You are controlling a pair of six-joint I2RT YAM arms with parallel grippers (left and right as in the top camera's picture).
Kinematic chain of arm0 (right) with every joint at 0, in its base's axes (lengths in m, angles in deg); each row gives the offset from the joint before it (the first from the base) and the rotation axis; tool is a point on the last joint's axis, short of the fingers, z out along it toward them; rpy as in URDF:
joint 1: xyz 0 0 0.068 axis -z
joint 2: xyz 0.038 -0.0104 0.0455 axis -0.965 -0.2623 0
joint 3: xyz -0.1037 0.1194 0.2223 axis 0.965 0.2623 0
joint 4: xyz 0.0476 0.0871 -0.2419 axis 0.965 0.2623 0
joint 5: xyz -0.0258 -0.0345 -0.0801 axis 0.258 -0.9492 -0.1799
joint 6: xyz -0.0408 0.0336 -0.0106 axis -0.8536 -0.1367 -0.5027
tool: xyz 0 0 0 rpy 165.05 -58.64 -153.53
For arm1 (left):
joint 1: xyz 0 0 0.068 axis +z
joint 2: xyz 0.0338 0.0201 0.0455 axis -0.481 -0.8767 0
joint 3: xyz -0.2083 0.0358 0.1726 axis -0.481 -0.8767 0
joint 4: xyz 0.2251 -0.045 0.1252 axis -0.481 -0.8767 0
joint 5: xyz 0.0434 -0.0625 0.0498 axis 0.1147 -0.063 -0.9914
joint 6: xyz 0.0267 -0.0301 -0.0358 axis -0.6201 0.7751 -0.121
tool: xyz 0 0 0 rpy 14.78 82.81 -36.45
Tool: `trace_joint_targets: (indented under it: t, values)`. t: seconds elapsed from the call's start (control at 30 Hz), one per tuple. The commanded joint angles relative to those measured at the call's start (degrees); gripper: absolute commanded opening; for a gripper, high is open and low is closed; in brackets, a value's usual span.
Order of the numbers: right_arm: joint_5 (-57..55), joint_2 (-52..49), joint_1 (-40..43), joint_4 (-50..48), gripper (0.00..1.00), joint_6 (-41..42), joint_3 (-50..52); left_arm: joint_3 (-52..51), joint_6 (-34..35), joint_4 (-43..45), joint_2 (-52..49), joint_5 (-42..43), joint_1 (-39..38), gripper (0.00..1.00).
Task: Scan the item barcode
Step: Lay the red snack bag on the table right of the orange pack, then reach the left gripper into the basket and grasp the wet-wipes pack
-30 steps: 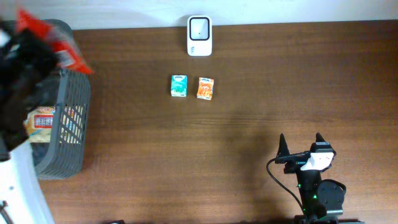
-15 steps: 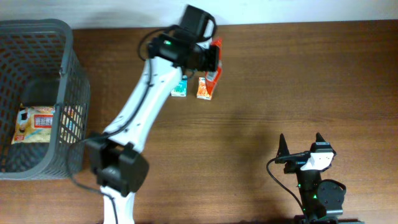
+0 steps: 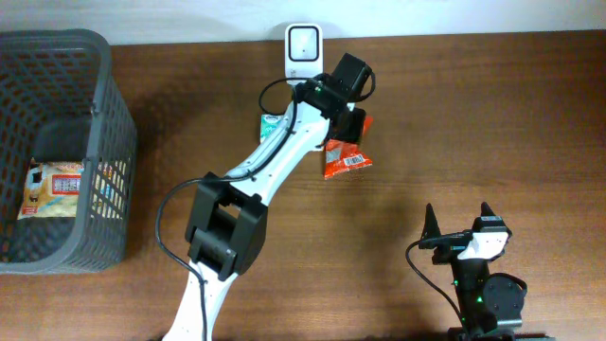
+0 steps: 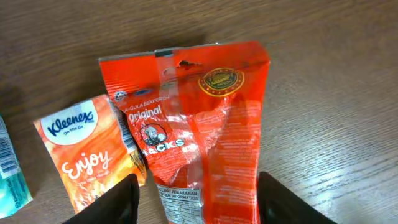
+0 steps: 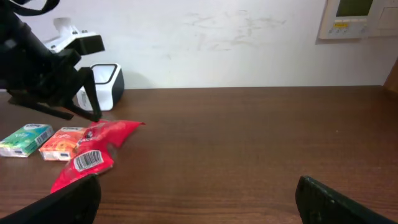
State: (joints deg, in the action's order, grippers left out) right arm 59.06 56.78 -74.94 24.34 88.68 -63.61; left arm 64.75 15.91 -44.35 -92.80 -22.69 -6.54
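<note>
Red plastic snack packet, centre frame: left gripper jaws are now spreading, releasing it barcode-up onto brown wooden bench; scan seemingly finishing.

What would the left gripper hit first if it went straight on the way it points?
Probably the red packet, lying on the table just ahead of its spread jaws; depth is unclear.

left arm: white links, black joint housings, one boxy black block at lower middle of frame. thin black cable loops off its left side. left gripper all black, fingers matte and tapered. right arm, lower right: round black base, green LEDs, white wrist cap, black lead. right gripper: black pointed tips.
</note>
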Motion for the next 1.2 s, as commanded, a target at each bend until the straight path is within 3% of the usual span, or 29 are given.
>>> trace_joint_targets:
  t: [0.0,0.1,0.17,0.2,0.33,0.37,0.4,0.5,0.6,0.7,0.73,0.8,1.07,1.17]
  values:
    - [-0.33,0.39,0.15,0.24,0.99,0.66,0.42,3.52,0.33,-1.25,1.16,1.01,-0.17,0.58]
    - [-0.33,0.37,0.17,0.24,0.99,0.66,0.42,10.67,0.28,-5.09,5.18,0.9,-0.15,0.59]
    - [-0.33,0.39,0.15,0.24,0.99,0.66,0.42,15.43,0.07,-6.97,8.44,0.63,0.22,0.42]
    - [-0.33,0.39,0.15,0.24,0.99,0.66,0.42,17.92,0.04,-8.79,11.15,-1.27,0.66,0.42]
    - [-0.33,0.39,0.17,0.24,0.99,0.66,0.42,20.37,-3.8,-12.07,21.94,-15.98,5.53,0.51]
    - [-0.33,0.39,0.15,0.24,0.99,0.66,0.42,20.37,-3.8,-12.48,24.46,-18.53,7.28,0.57]
    - [-0.33,0.39,0.15,0.24,0.98,0.66,0.42,20.35,-3.78,-13.25,27.78,-20.15,10.88,0.66]
    - [-0.33,0.39,0.17,0.24,0.99,0.66,0.42,20.35,-2.56,-14.86,34.32,-20.55,22.27,0.76]
    - [-0.33,0.39,0.15,0.24,0.99,0.66,0.42,20.35,4.5,-17.11,38.03,-20.55,37.51,0.75]
    - [-0.33,0.39,0.17,0.24,0.99,0.66,0.42,19.69,7.02,-19.69,37.64,-20.57,47.41,0.75]
    - [-0.33,0.39,0.15,0.24,0.98,0.66,0.42,17.81,9.2,-20.55,36.48,-20.55,53.94,0.74]
    - [-0.33,0.39,0.15,0.24,0.99,0.66,0.42,16.09,9.2,-20.55,34.88,-20.52,57.0,0.75]
    - [-0.33,0.39,0.15,0.24,0.99,0.66,0.42,5.16,9.38,-20.57,22.8,-20.11,59.74,0.75]
    - [-0.33,0.39,0.17,0.24,0.99,0.66,0.42,4.13,9.4,-22.08,17.22,-19.96,59.84,0.82]
